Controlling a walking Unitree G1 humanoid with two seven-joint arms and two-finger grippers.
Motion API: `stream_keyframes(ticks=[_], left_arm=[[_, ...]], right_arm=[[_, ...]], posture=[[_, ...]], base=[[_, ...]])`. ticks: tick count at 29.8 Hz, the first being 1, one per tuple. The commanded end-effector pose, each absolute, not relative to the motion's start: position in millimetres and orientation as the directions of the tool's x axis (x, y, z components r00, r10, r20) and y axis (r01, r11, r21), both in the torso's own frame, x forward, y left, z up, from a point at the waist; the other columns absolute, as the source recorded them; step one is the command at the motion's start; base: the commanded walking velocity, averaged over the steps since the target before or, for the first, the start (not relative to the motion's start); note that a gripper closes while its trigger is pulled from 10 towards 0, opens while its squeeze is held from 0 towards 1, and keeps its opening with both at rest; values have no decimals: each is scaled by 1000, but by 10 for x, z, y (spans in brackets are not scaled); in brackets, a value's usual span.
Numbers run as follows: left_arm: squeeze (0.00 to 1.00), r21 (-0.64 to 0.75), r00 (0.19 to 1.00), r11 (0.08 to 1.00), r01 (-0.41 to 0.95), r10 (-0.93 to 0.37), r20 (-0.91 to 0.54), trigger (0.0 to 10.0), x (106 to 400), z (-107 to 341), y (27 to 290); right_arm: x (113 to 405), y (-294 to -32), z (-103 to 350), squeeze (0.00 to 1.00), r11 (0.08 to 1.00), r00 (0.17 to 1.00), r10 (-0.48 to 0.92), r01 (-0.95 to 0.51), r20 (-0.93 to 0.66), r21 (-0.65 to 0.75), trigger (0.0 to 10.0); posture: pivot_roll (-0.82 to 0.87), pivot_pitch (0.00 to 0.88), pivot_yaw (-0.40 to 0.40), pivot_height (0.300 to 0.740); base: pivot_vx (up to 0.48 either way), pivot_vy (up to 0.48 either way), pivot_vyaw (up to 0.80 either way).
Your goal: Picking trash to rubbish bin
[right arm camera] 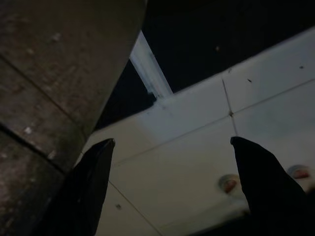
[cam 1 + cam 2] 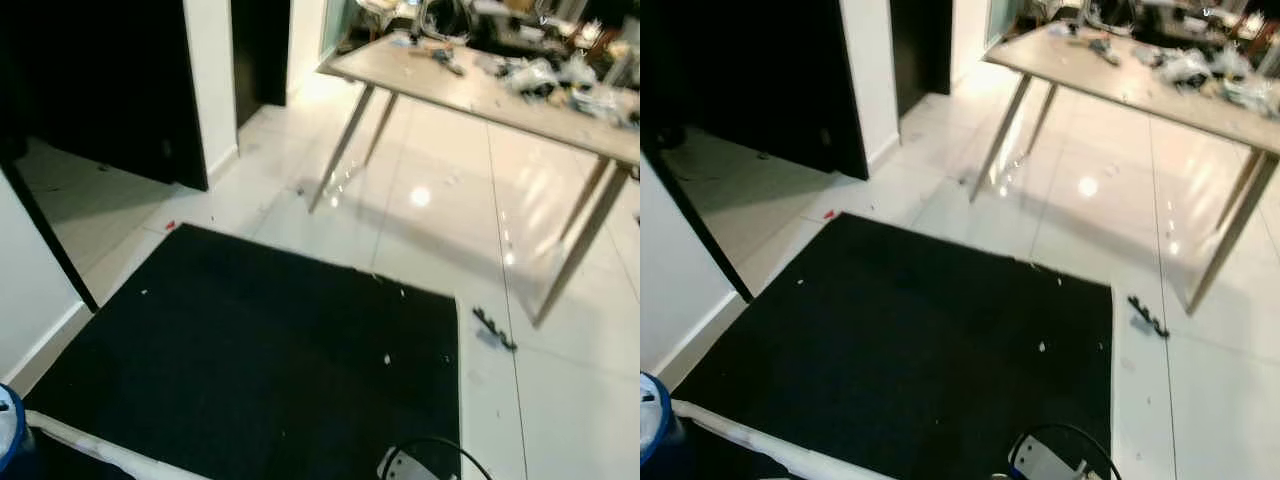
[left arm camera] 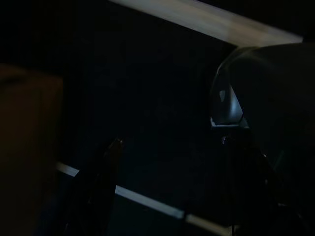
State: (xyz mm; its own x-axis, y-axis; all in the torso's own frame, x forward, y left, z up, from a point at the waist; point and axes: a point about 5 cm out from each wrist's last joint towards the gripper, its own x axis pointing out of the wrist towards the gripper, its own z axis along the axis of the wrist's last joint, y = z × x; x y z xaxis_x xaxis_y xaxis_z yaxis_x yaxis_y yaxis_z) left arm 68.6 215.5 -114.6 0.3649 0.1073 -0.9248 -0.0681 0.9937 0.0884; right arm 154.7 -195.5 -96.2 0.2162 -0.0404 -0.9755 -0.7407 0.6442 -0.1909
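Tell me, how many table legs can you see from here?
4. Two slanted legs stand at the table's left end, and two at its right end. Others may be hidden beyond the picture's edge.

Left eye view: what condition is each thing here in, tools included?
Black mat: flat on the tiled floor, flecked with pale crumbs.
Dark scrap: lying on the tiles beside the mat.
Table: standing, top cluttered.
Doorway: open, dark inside.
Left tool: open, empty.
Right tool: open, empty.
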Motion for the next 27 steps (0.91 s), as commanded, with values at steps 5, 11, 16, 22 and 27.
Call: stream_keyframes(ticks=[5,11,16,22,27], left_arm=[[0,92,385,994,-60,108,-917,10000,740,-1131,2173],[0,90,390,994,-63,107,-915,10000,750,-1127,2181],[0,77,402,995,-70,99,-910,10000,764,-1124,2168],[0,63,423,996,-60,82,-903,10000,797,-1119,2136],[0,60,433,996,-63,81,-898,10000,824,-1114,2127]], right_arm=[[1526,-1967,-969,0,645,213,-45,-740,-976,-191,10000],[1539,-1913,-972,0,644,217,-37,-741,-975,-190,10000],[1536,-1891,-976,0,660,222,-30,-728,-974,-187,10000],[1535,-1890,-977,0,671,226,-26,-718,-974,-184,10000],[1534,-1900,-976,0,674,226,-26,-715,-974,-184,10000]], posture=[[114,11,1,740],[113,13,2,740],[112,20,-1,740],[110,23,-3,740],[108,22,-2,740]], base=[[0,0,-788],[0,0,-788],[0,0,-786],[133,0,0],[280,0,0]])
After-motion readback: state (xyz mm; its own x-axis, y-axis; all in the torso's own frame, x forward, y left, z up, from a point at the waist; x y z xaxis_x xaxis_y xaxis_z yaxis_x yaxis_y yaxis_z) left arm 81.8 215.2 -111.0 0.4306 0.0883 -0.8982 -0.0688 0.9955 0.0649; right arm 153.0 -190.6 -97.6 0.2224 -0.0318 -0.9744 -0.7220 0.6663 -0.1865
